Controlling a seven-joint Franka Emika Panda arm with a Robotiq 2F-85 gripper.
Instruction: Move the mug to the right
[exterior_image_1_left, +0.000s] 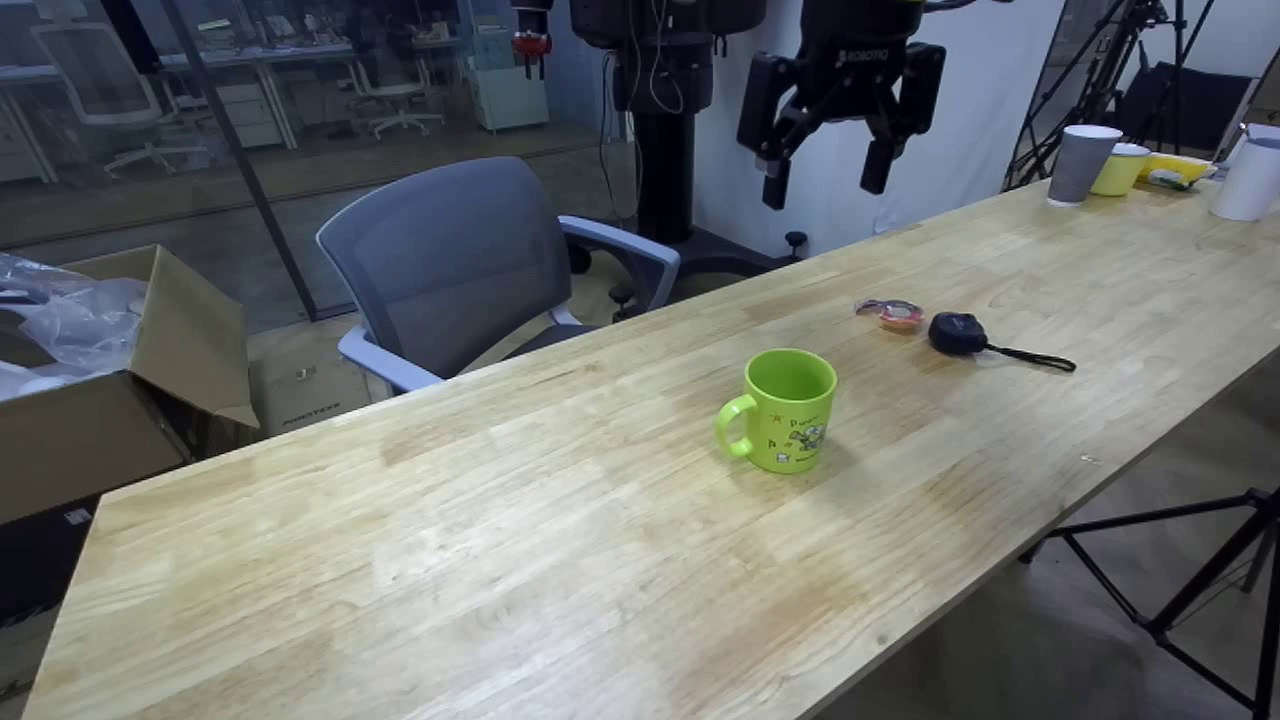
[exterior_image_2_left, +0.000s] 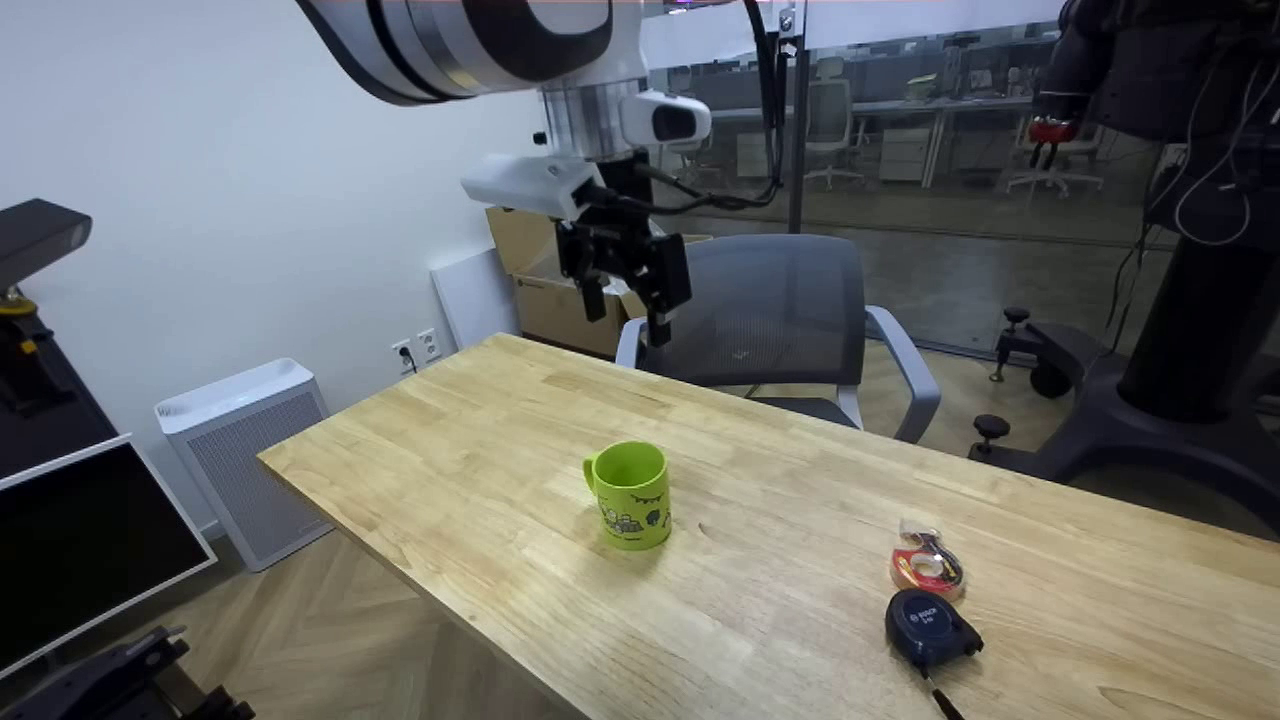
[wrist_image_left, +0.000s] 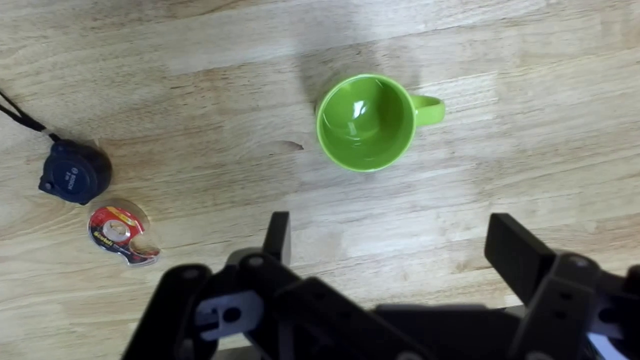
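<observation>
In the wrist view, the lime-green mug (wrist_image_left: 367, 122) stands upright on the surface (wrist_image_left: 225, 125), upper centre, its handle (wrist_image_left: 431, 114) pointing right; nothing shows inside it. At the bottom, the jaws are spread and empty, presumably leaving room to straddle it. In an exterior view, a cardboard box (exterior_image_1_left: 195, 345) at far left holds clear plastic wrapping (exterior_image_1_left: 85, 325).

The printed lime-green mug (exterior_image_1_left: 788, 415) stands upright on the wooden table (exterior_image_1_left: 480, 540)
</observation>
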